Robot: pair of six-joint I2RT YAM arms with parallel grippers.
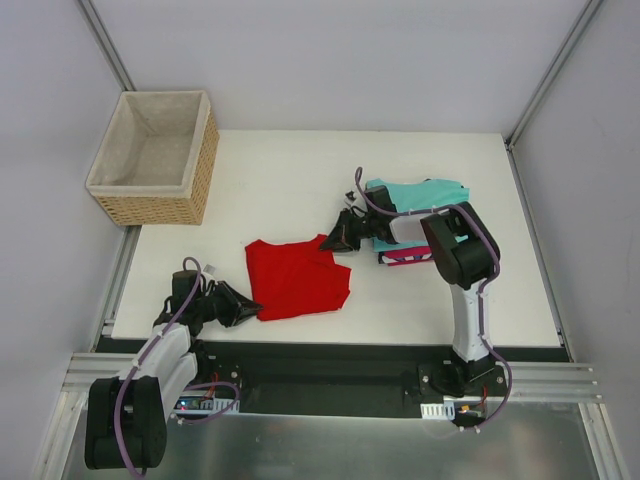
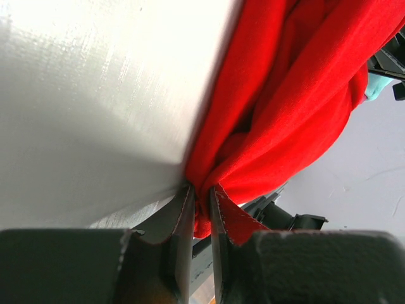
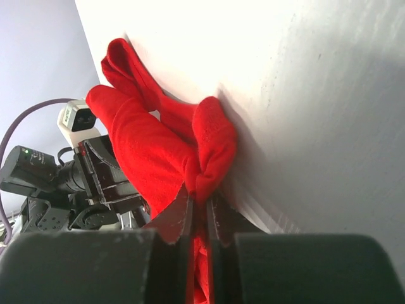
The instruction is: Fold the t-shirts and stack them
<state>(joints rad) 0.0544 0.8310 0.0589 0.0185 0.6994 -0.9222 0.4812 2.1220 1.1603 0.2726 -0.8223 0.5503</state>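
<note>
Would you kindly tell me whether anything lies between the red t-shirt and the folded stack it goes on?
No separate object does. Only the right arm itself reaches over the folded stack to the red t-shirt, whose far corner the right claw pinches; the left claw pinches its near-left corner.

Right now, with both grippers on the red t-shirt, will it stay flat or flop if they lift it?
Probably flop: the red t-shirt bunches into soft folds where the left gripper pinches it. It likely sags between that and the right gripper, as it is held only at two points. It looks light and thin, so a small pinch should hold it.
</note>
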